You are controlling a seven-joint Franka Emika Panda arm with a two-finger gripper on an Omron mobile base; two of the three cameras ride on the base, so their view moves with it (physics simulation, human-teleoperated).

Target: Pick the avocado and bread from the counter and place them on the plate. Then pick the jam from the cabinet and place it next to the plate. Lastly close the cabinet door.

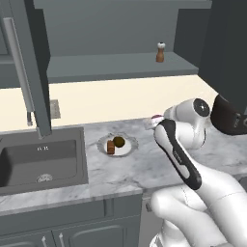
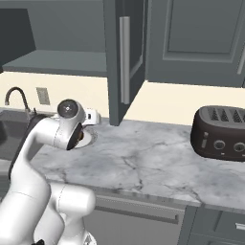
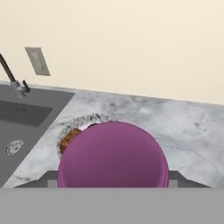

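- Right in front of the hand camera, the jam (image 3: 113, 155) is filling the lower middle of the hand view, its rounded magenta top hiding the fingertips; the end effector is gripping it.
- Just beyond the jar, the plate (image 1: 126, 150) is sitting on the marble worktop (image 1: 140, 169), carrying the bread (image 1: 111, 147) and the avocado (image 1: 118, 141) side by side.
- To the left, the dark sink (image 1: 38, 159) is lying sunk into the worktop.
- Off to the right, a toaster (image 2: 221, 133) is standing well apart from the plate.
- Above, the cabinet (image 1: 116, 62) is standing open, its door (image 2: 123, 57) jutting out over the worktop, a pepper mill (image 1: 160, 52) standing on its shelf.
- Farthest back, a wall outlet (image 3: 37, 61) is showing.
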